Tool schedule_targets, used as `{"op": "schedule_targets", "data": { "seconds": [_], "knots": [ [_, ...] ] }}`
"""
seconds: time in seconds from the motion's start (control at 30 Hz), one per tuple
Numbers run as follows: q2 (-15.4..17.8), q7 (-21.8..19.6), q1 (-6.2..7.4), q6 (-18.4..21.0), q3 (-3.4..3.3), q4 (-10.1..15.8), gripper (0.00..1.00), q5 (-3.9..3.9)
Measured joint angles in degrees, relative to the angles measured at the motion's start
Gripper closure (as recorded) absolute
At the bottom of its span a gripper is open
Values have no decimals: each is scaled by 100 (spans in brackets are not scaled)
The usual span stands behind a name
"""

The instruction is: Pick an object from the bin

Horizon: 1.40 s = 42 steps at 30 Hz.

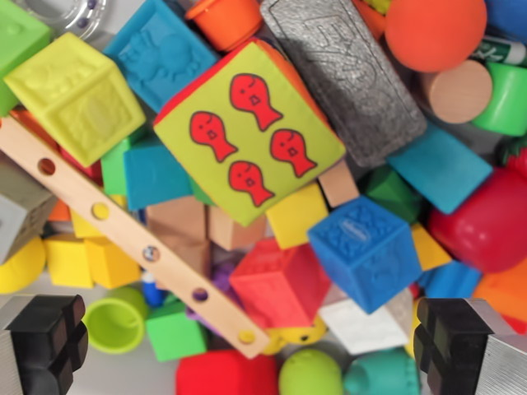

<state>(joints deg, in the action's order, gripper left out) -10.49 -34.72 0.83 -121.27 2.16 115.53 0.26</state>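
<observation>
The wrist view looks straight down into a bin crammed with toys. A soft lime cube with red fish (pixel 247 132) lies on top near the middle. Around it are a yellow-green embossed block (pixel 74 95), a blue embossed block (pixel 369 247), a red block (pixel 280 284), a grey textured bar (pixel 346 74) and a long wooden strip with holes (pixel 123 230). My gripper (pixel 251 341) hangs above the pile, open, its black fingertips (pixel 49 337) at both lower corners. Nothing is between them.
An orange ball (pixel 436 33), a wooden cylinder (pixel 457 90), a red rounded piece (pixel 486 222), a teal block (pixel 440 169), a small lime cup (pixel 115 325) and several yellow cubes fill the rest. The toys are stacked and overlap closely.
</observation>
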Motion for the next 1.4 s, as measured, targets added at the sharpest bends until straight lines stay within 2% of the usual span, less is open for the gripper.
{"op": "schedule_targets", "data": {
  "seconds": [0.47,1.13,1.4],
  "knots": [
    [-270,1190,-1,-594,47,185,0,-77],
    [-864,3395,-31,-1676,145,402,0,-177],
    [-1197,3563,-30,-2057,147,433,0,-201]
  ]
}}
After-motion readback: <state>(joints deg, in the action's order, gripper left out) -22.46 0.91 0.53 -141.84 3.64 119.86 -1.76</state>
